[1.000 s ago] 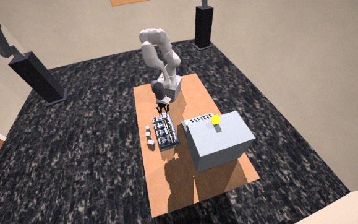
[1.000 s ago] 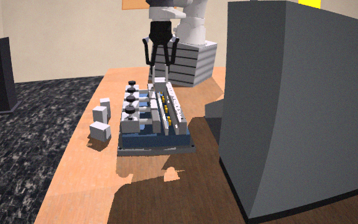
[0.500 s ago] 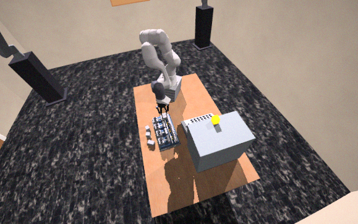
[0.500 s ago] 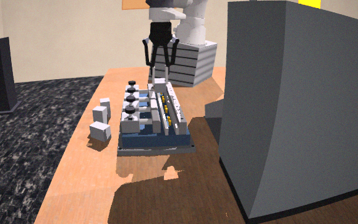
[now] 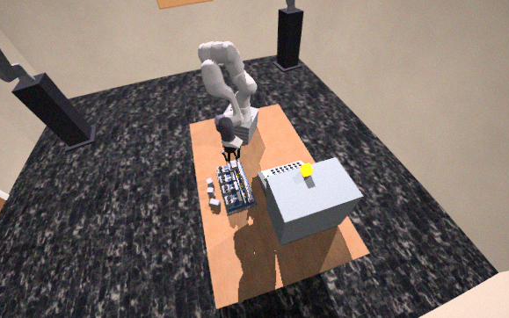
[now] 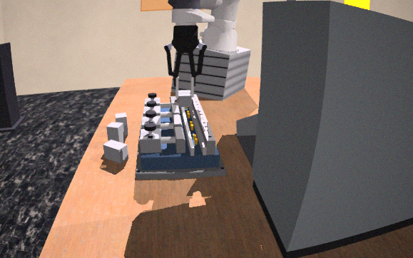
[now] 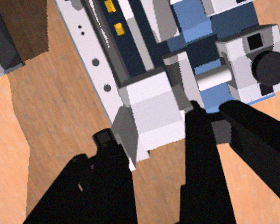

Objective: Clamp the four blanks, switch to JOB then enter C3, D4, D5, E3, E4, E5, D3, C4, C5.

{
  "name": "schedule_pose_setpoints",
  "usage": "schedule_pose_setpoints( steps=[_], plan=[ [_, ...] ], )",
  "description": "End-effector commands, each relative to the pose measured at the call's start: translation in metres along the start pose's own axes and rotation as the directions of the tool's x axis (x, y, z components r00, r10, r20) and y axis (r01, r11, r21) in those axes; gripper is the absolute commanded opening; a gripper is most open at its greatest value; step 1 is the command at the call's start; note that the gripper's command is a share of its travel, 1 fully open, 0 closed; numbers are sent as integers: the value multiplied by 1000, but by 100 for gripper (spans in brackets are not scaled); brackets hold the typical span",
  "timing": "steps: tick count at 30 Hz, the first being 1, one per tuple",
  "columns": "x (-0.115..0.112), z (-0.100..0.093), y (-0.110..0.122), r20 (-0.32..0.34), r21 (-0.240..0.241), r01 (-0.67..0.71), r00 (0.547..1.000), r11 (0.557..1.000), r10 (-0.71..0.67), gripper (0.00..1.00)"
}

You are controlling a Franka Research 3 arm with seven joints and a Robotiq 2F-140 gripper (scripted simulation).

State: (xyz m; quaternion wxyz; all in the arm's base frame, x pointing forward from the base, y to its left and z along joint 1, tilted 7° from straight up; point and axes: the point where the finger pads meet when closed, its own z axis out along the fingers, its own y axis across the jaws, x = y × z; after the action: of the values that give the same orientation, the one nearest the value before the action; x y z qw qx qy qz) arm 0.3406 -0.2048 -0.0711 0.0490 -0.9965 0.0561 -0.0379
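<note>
My gripper points down and is shut on a white blank, at the rails of the vise fixture's far station. Whether the blank rests fully on the rails I cannot tell. The blue and grey vise fixture has four stations in a row, with black knobs on blocks at its left. Three other blanks stand or lie on the table left of the fixture. The lamp on the cabinet is bright yellow. Station lenses cannot be read; the selector is not visible.
The big grey cabinet stands right of the fixture. Its key panel faces the robot; key names are too small to read. The arm's base is behind the fixture. The wooden table's left edge runs just beyond the loose blanks.
</note>
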Motion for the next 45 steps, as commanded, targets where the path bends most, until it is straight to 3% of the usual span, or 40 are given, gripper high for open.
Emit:
schedule_pose_setpoints(
  steps=[1,21,22,45],
  plan=[
    [2,0,1,-5,-1,-4,1000,1000,4,0],
    [2,0,1,-5,-1,-4,1000,1000,4,0],
    [2,0,1,-5,-1,-4,1000,1000,4,40],
    [2,0,1,-5,-1,-4,1000,1000,4,40]
  ],
)
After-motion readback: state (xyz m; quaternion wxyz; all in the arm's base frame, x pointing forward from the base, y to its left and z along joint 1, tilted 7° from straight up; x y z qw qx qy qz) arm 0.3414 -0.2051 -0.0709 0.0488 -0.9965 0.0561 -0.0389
